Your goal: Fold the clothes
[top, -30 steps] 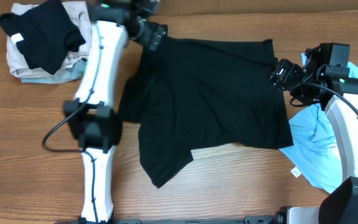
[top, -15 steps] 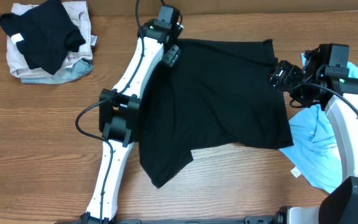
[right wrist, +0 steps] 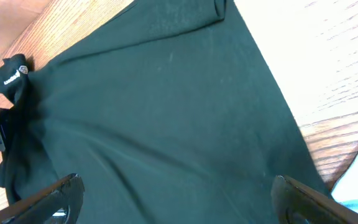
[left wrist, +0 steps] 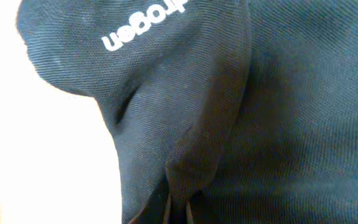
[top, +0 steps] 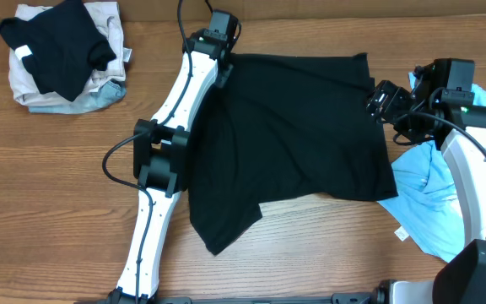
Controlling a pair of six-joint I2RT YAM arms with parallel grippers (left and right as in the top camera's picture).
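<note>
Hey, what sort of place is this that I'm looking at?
Most likely a robotics lab bench for laundry-folding trials, not a home: a left arm and right arm reach over a wooden table, with a black T-shirt spread out and a pile of clothes nearby.

Left arm (top: 178, 89): long white links, chunky black joint housings, a black cable (top: 105, 165) looping off the elbow. Right arm (top: 467, 177): same white shell, black wrist block, small green light (top: 461, 108) glowing, a thin black cable alongside. Its fingers (right wrist: 64, 193) are matte black and angular.
</note>
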